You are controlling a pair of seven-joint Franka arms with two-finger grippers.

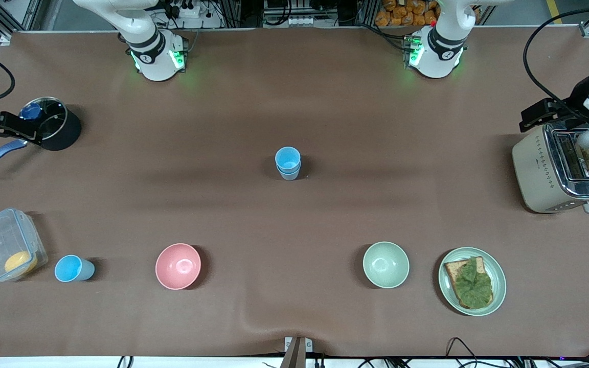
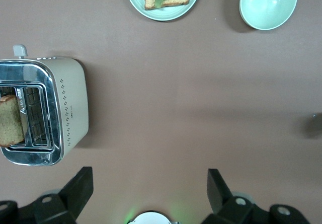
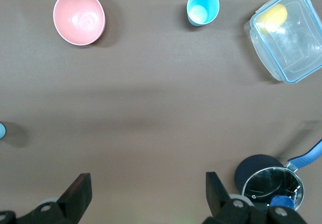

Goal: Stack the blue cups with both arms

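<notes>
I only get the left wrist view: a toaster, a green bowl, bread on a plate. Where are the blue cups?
Observer: Two small light-blue plastic cups sit nested as one stack at the table's middle.
Operator: Any others?
Observer: One single light-blue plastic cup sits between the round pink bowl and a clear plastic box, toward the right arm's end.
Operator: Is the other arm holding something?
Observer: No. The right gripper hangs over the table beside a black pot with a glass lid, fingers open and empty, like your left gripper.
</notes>
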